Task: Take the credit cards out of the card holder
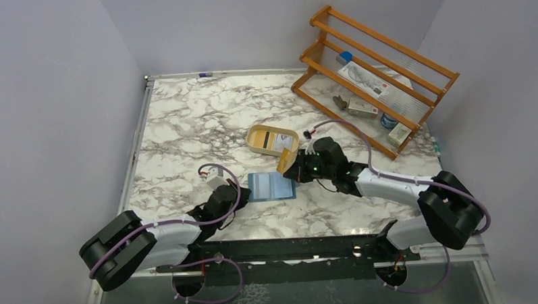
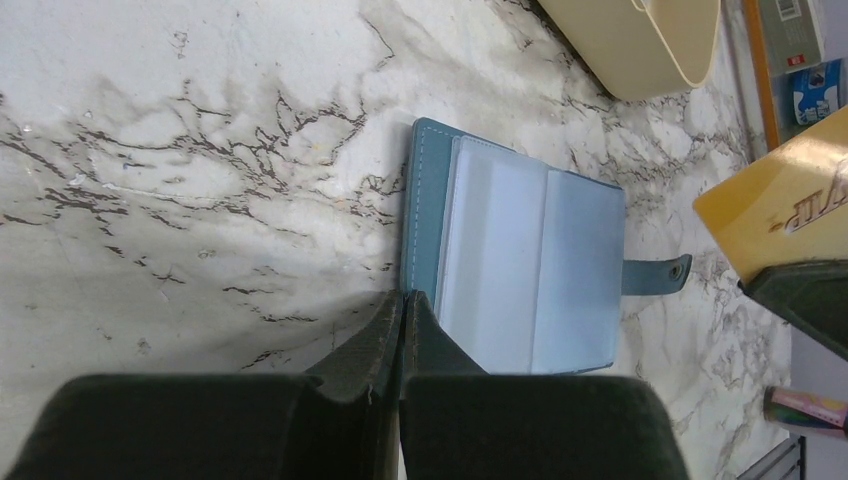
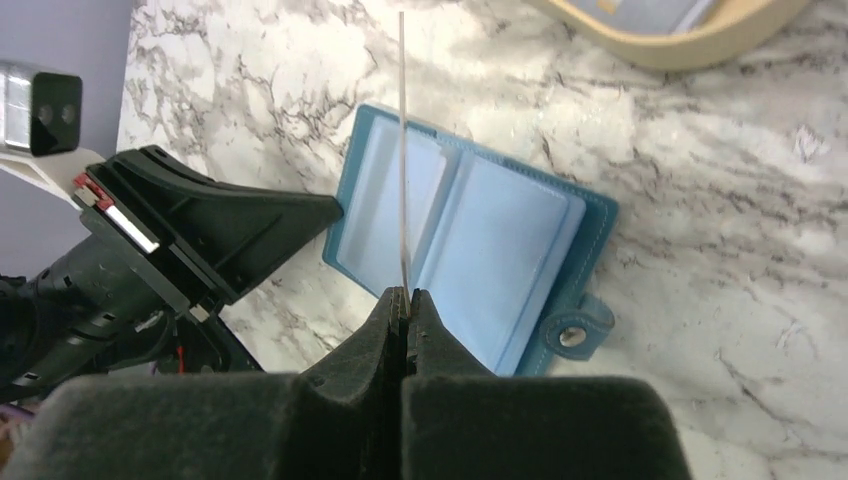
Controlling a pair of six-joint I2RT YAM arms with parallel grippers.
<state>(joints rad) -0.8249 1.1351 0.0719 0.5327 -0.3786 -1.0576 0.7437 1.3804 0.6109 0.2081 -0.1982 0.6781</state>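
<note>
Clamped shut in the right gripper [image 3: 403, 298]: one yellow-orange credit card [image 2: 775, 205], held upright on edge, no more than a thin line to the right wrist camera. Under the card, the card holder [image 3: 470, 225], spread open and flat on the marble table [image 1: 184, 121], pale blue pockets up, snap tab [image 3: 572, 335] sticking out at one side. Hard to tell whether touching the card's lower corner or just apart from it. Pocket contents impossible to make out. At the holder's left edge, the left gripper [image 2: 403, 305], closed tight on nothing, tip against the teal cover. Just behind the holder and near the right gripper, a tan oval dish [image 1: 252, 142] with loose credit cards [image 1: 274, 138] inside, among them a yellow-orange one with a dark stripe. Farther back on the right, a slanted wooden rack [image 1: 391, 42] with small boxes and packets.
</note>
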